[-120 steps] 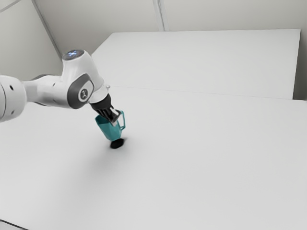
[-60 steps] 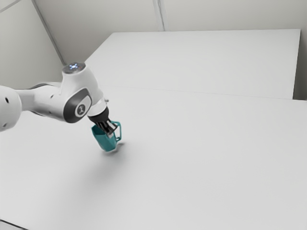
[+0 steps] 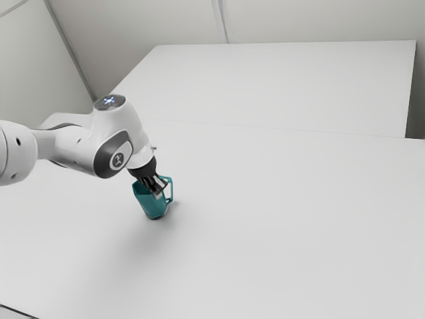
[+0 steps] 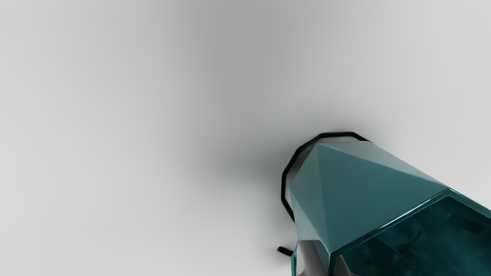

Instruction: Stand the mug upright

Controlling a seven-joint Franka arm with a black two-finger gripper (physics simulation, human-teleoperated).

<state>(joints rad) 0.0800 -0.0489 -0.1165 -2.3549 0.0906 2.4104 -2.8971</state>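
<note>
This looks like a plain, lab-like room. A robot arm (image 3: pixel 119 143) reaches over a white table (image 3: pixel 299 219), and pale walls (image 3: pixel 319 20) stand beyond the table.

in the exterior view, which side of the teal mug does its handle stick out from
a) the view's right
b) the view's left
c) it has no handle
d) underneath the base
a: the handle loops out from the teal mug toward the exterior view's right, with the tool at the mug's rim.
</note>
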